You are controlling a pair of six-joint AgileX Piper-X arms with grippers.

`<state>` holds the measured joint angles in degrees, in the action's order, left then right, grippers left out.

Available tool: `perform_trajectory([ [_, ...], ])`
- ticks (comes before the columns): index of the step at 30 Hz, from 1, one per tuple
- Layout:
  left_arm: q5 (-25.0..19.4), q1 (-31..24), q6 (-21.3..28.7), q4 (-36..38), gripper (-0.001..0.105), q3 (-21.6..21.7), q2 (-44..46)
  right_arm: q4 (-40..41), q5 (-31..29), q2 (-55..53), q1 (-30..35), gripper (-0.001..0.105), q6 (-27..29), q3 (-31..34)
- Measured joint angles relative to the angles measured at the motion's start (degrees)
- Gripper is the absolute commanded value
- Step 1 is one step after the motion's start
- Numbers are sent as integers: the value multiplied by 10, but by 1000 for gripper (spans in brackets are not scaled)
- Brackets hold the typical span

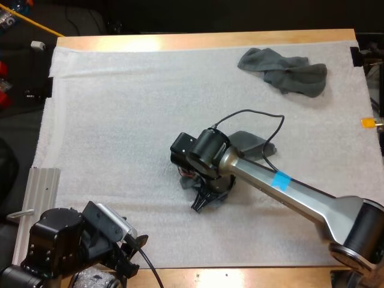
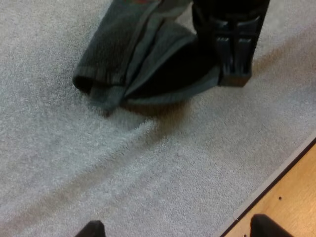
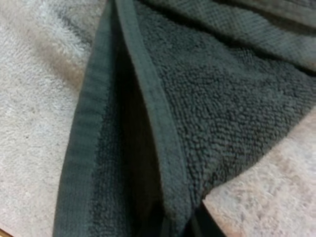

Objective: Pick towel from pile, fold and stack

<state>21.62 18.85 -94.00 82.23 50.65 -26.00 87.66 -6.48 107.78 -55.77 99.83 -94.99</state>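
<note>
Towel and mat: the white mat (image 1: 120, 120) covers most of the wooden table (image 1: 198, 41). The towel (image 2: 128, 54) lies mid-frame in the high view, doubled over, with one layer raised off the mat.
Right arm: the right arm (image 1: 288, 189) reaches from lower right to the centre, over the towel.
Crumpled towel: the crumpled towel (image 1: 285, 71) sits upper right, well apart from the work.
Metal plate: a ribbed metal plate (image 1: 42, 198) lies at the lower left, beside the mat.
Left gripper: the left gripper (image 2: 177, 229) hangs at lower left, fingers apart and holding nothing, facing the towel across bare mat.
Right gripper: the right gripper (image 1: 204, 201) looks clamped on the towel's hemmed edge, though the close view is too tight to tell how many layers it has.
Risk: a hold on the hem alone could slip, or drag one layer so the fold lands skewed. With nothing pinning it, the whole towel may slide.
In the way: nothing lies on the mat around the towel, but the arm itself hides much of it from above.
</note>
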Motion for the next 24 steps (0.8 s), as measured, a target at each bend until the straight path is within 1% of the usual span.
perform_trajectory([
  [2, 0, 0, 0, 0, 58, 0, 0, 2, -4, -2, 5, 0, -7, 0],
  [4, 0, 0, 0, 0, 58, 0, 0, 2, -7, -2, 12, 7, -14, 0],
  [5, 0, 0, 0, 0, 58, 0, 0, 2, -7, -2, 14, 13, -17, 0],
  [7, 0, 0, 0, 0, 58, 0, 0, 2, -7, -2, 19, 34, -20, 0],
  [9, 0, 0, 0, 0, 58, 0, 0, 2, -7, -2, 20, 58, -21, 0],
  [10, 0, 0, 0, 0, 58, 0, 0, 2, -7, -2, 21, 67, -21, 0],
  [12, 0, 0, 0, 0, 58, 0, 0, -1, -7, -2, 21, 74, -21, 0],
  [14, 0, 0, 0, 0, 58, 0, 0, -12, -7, -2, 21, 72, -21, 0],
  [16, 0, 0, 0, 0, 58, 0, 0, -36, -7, -2, 21, 66, -21, 0],
  [21, 0, 0, 0, 0, 58, 0, 0, -139, -3, -2, 21, 49, -27, 10],
  [24, 0, 0, 0, 0, 58, 0, 0, -198, -3, -2, 21, 46, -39, 28],
])
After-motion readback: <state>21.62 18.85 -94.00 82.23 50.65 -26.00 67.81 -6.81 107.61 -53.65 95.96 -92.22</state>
